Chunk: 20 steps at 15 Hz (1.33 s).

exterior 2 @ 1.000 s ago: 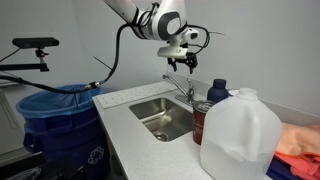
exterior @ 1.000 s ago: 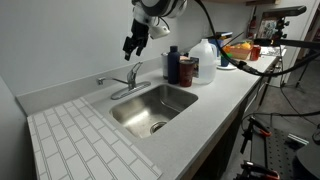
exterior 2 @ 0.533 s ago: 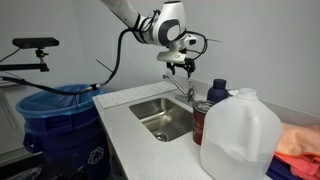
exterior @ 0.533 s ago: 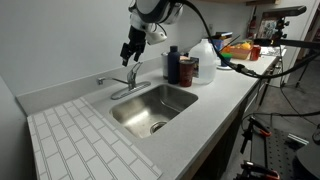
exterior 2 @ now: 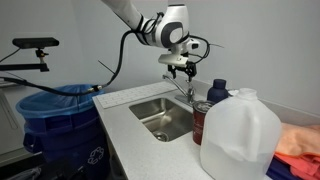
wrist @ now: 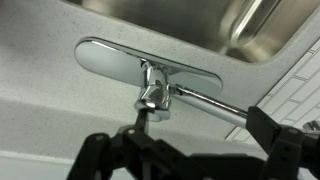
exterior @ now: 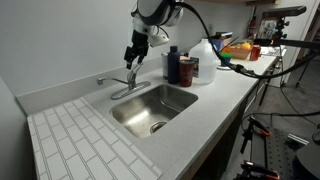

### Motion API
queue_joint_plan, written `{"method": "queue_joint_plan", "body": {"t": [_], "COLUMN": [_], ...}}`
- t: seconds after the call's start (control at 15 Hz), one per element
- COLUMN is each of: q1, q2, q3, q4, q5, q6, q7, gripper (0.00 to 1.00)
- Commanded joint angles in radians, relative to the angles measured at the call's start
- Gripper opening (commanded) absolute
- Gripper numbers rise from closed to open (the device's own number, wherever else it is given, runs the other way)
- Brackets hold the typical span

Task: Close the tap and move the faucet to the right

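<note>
Wrist view: the gripper is hanging with its two fingers spread wide and gripping nothing. The tap is sitting at the tip of the left finger, close under the camera; whether either finger is touching it cannot be told. The tap is topping a small chrome body, and the faucet is jutting from that body toward the right of this view, running along the grey counter beside the sink rather than over the basin. In both exterior views the gripper is pointing down just above the tap. In an exterior view, two dark bottles and a white jug are standing near the sink. In an exterior view, a blue bin is standing beside the counter's end.
</note>
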State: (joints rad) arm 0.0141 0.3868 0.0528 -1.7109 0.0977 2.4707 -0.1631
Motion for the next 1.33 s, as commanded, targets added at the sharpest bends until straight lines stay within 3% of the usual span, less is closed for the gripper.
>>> {"method": "queue_joint_plan", "body": {"t": [0.0,0.6,1.27], "q1": [-0.02,-0.024,0.006], "q2": [0.0,-0.008,-0.07], "q3": [0.021,0.027,0.011], "q4": [0.007,-0.015,-0.045], "q5": [0.045,0.1,-0.004], "q6": [-0.07,-0.124,0.035], "q7": [0.012,0.015,0.014], "gripper": [1.0,1.0,1.0]}}
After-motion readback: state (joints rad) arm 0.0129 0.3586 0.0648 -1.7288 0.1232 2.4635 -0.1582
